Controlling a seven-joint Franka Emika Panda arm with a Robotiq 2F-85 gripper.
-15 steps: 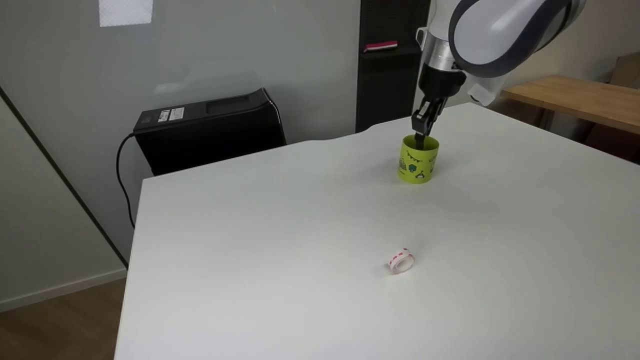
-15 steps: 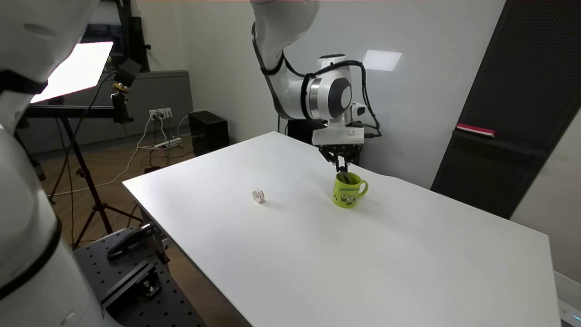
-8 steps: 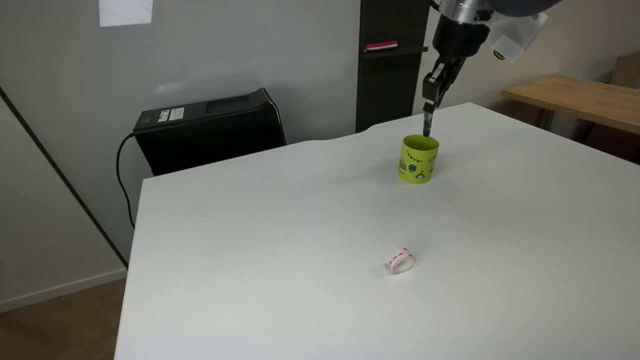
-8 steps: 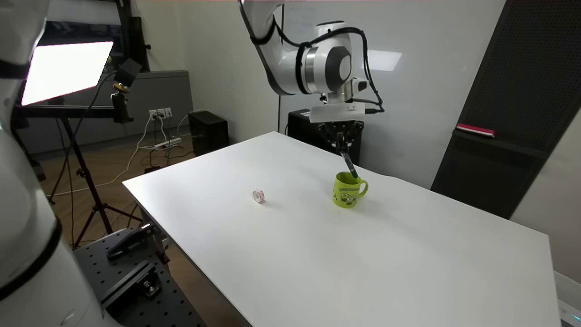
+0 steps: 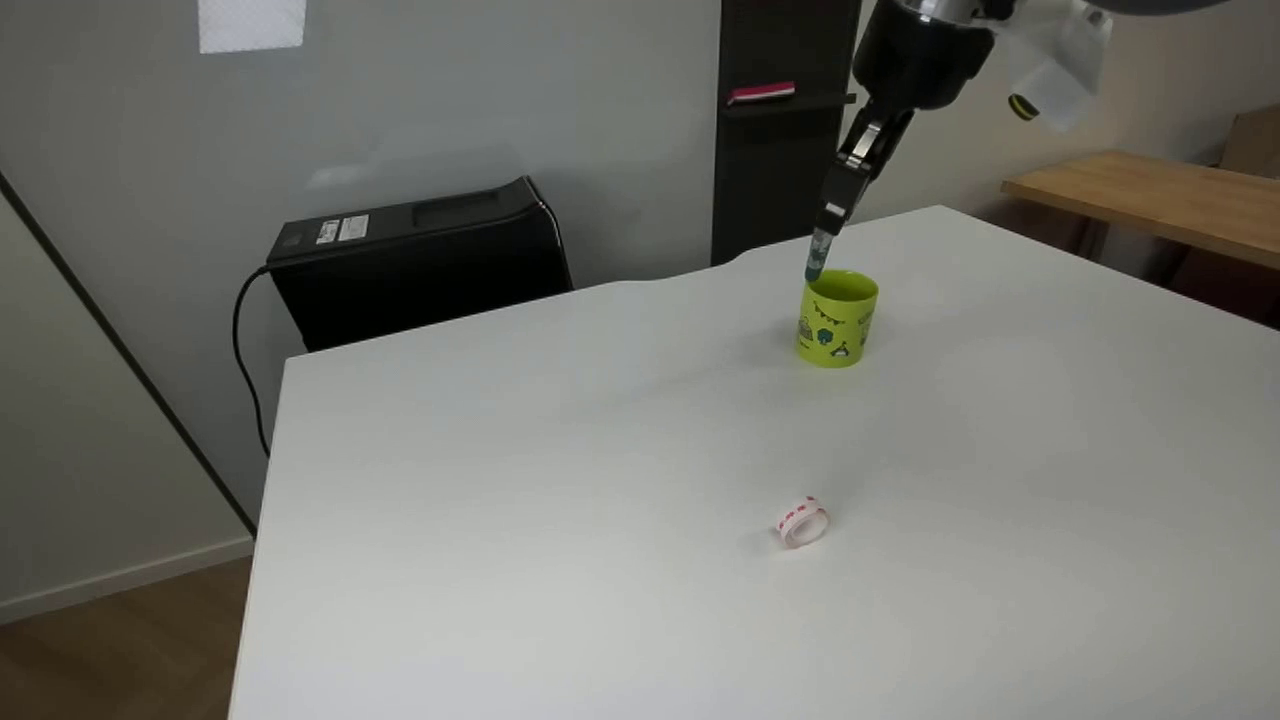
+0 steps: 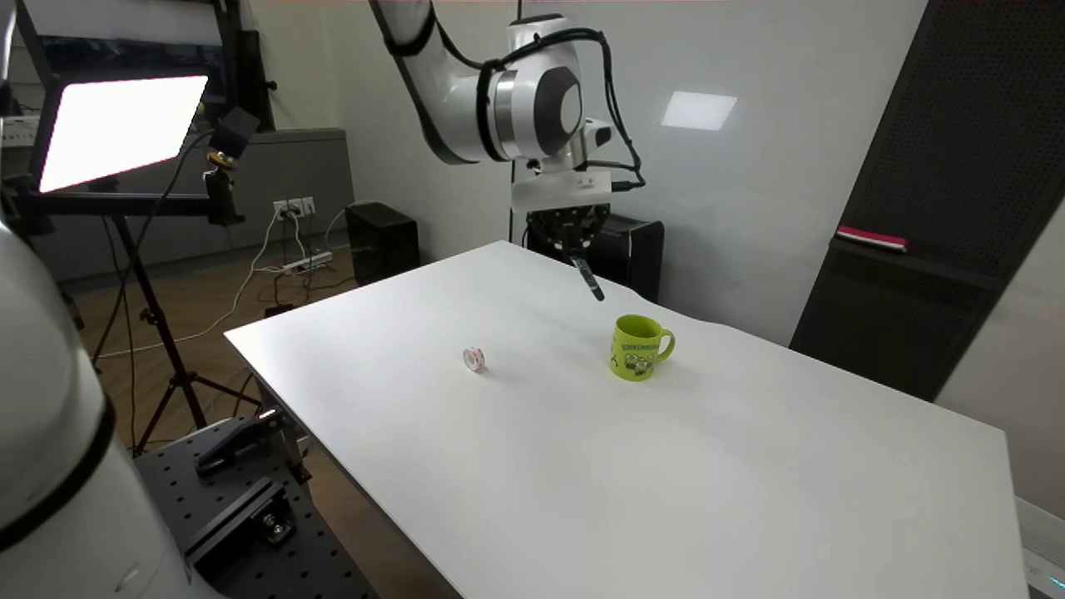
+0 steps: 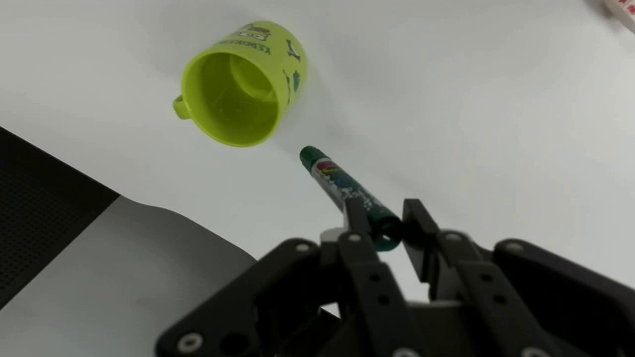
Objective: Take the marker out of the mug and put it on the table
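Black two-finger gripper: closed around one end of slim dark-green cylindrical marker | axis: slants down from grip, free end toward lime-green cylindrical mug in wrist view, apart from it | above matte white tabletop; free end likely lands first

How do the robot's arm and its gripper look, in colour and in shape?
The arm is white and rounded, with dark grey panels, a silver band and black cables looped outside. The gripper is black, with two slim fingers and round, paler bolt heads.
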